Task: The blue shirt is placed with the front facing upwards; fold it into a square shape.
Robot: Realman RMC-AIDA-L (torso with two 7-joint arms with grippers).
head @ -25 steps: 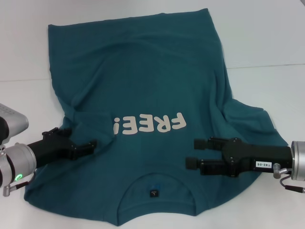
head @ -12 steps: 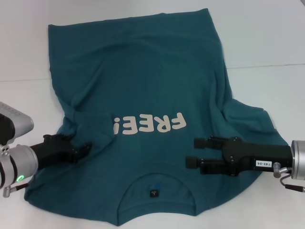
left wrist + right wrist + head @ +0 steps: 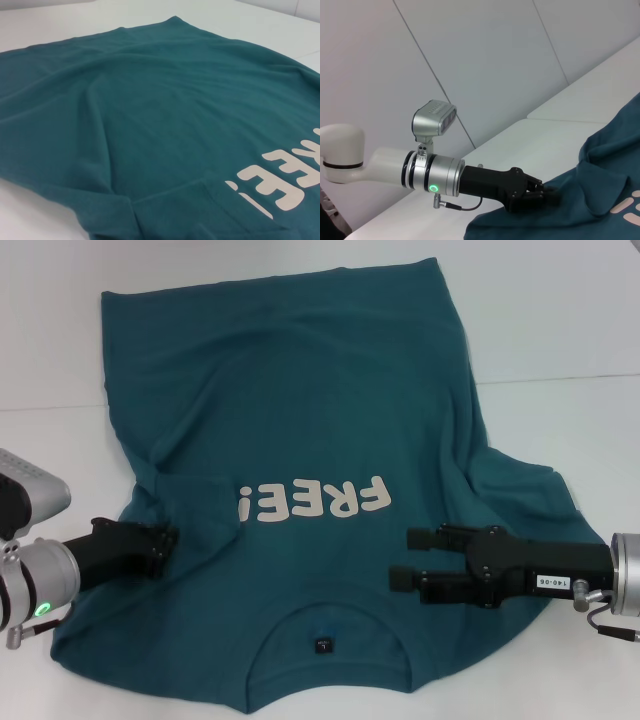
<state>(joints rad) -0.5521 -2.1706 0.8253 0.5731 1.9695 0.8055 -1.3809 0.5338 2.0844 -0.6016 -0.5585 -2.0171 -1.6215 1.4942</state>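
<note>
The blue shirt (image 3: 300, 410) lies spread on the white table, collar and dark tag (image 3: 322, 645) towards me, its white "FREE!" lettering (image 3: 312, 502) face up. The sleeve on my left is folded in over the chest (image 3: 190, 495). The sleeve on my right sticks out, rumpled (image 3: 520, 480). My left gripper (image 3: 165, 540) sits low at the shirt's left edge beside the folded sleeve, and it also shows in the right wrist view (image 3: 545, 191). My right gripper (image 3: 403, 560) is open over the shirt's right shoulder area, with nothing between its fingers. The left wrist view shows the shirt with some of its lettering, and bare table around it.
The white table (image 3: 560, 330) runs bare around the shirt, with a seam line across it at mid height. The shirt's hem lies at the far side (image 3: 270, 280). A pale wall (image 3: 495, 60) stands beyond the table in the right wrist view.
My left gripper has come down a little and is closing. The cloth and the right gripper have not moved.
</note>
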